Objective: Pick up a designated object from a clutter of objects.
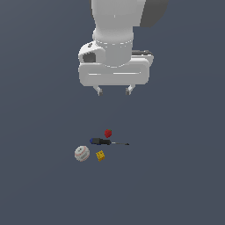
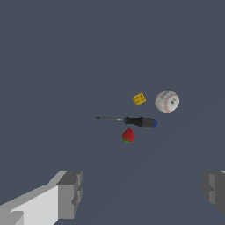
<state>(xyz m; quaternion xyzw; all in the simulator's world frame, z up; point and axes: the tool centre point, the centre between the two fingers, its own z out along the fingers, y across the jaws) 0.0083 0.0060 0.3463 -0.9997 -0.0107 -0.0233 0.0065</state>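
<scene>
**Exterior view: nothing lifted yet, pincer high over the clutter**

Exterior view shows my pincer point(image 1: 114, 91) hanging well above the group, jaws spread wide and empty. No object touched, none raised. My judgement: the task is at its start; the descent, the closing on the block and the lift all remain.

The yellow block point(image 1: 100, 155) lies on the dark grey floor point(image 1: 39, 189), well below my fingertips and nearly under the left-hand one in the exterior view. In the wrist view the yellow block point(image 2: 139, 99) sits ahead of my open fingers point(image 2: 70, 193), just beside the baseball point(image 2: 167, 101), apart from it.

Shapes and surfaces:
- Block: tiny, cube-like, tilted, yellow-orange with dark specks. Flat faces, likely easy to pinch.
- Baseball point(image 1: 82, 153): round, white, red stitching; bigger than the block.
- Screwdriver point(image 1: 107, 142): blue-and-black handle, thin shaft, lying flat between the block and the red lump point(image 1: 108, 133).
- Red lump: small, rounded, some green at one end in the wrist view.
</scene>
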